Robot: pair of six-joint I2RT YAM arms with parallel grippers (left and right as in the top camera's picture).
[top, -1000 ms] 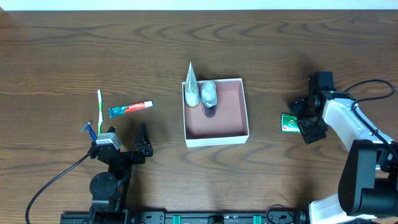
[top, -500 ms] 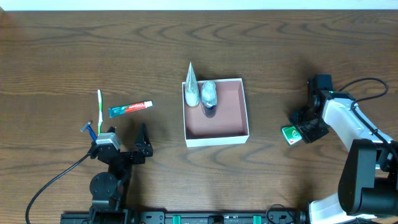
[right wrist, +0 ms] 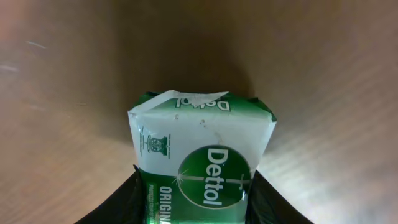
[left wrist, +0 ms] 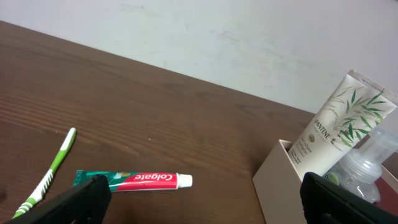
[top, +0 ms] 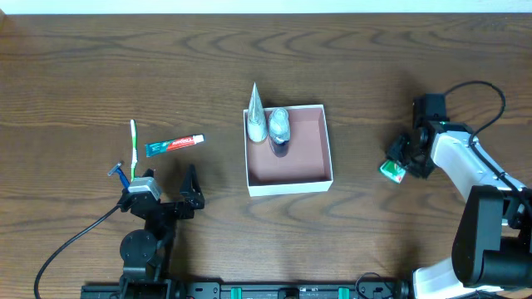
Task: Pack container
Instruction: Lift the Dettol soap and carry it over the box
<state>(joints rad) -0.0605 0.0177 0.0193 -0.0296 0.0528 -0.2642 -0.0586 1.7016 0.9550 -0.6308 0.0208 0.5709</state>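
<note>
Between the right gripper's (right wrist: 194, 202) narrowed jaws sits a small green-and-white soap packet (right wrist: 202, 155), well right of the shallow square cardboard container (top: 291, 188). Only the packet's near end looks pinched, so it could twist or slip in transit. A white tube (top: 255, 112) and a clear pump bottle (top: 279, 126) stand along the container's back wall. The left gripper (left wrist: 211, 205) gapes wide, empty.

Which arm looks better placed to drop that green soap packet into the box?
The right: the right gripper is clamped on the green soap packet, right of the container. The left gripper stands open and empty near the toothpaste.
</note>
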